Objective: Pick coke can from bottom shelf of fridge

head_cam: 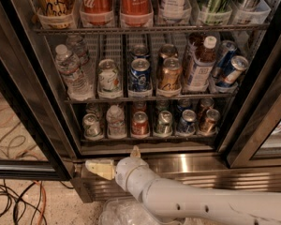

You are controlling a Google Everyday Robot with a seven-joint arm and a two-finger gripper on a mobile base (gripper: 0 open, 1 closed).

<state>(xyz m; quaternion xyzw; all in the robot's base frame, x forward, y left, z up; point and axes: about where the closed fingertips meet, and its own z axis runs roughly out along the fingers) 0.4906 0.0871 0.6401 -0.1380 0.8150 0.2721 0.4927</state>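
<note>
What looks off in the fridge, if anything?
One blue can at the right end of the middle shelf lies tilted rather than upright. The coke can stands normally on the bottom shelf. The pincer is below it, in front of the steel base.

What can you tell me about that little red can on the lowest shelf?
The coke can is small, red and metal-looking, with a silver top. It stands upright in the front row of the bottom shelf, between two paler drinks. Nothing grips it: the gripper is lower, outside the fridge, near its steel base.
</note>
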